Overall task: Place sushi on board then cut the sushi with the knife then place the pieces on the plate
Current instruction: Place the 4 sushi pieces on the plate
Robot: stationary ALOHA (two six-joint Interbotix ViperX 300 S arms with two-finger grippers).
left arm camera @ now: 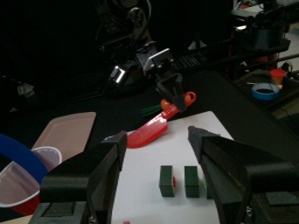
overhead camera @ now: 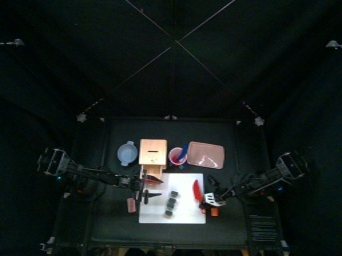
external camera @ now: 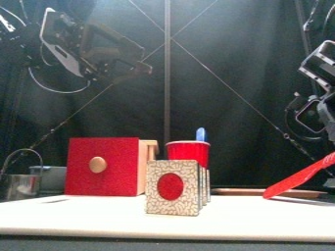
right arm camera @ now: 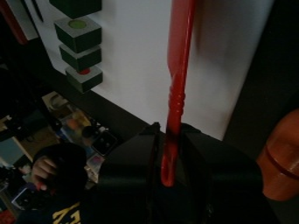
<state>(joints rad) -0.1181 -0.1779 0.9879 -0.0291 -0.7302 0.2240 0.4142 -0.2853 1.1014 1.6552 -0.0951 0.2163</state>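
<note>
The dark green sushi blocks [right arm camera: 79, 37] fill the middle of the flat white cutting board [overhead camera: 187, 215]; its front strip is bare. The long red toy knife [left arm camera: 149, 133] slants over its right side and blocks that way. Behind, the pale wooden box with a red front [overhead camera: 152, 152], the round red cup [overhead camera: 178, 156] and the flat pink tray [overhead camera: 205, 154] stand close like a wall.

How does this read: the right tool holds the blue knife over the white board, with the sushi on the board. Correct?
Wrong knife. The right tool grips the red knife, as the right wrist view shows; the blue knife stands in the red cup. The rest holds: over the white board, sushi on it.
</note>
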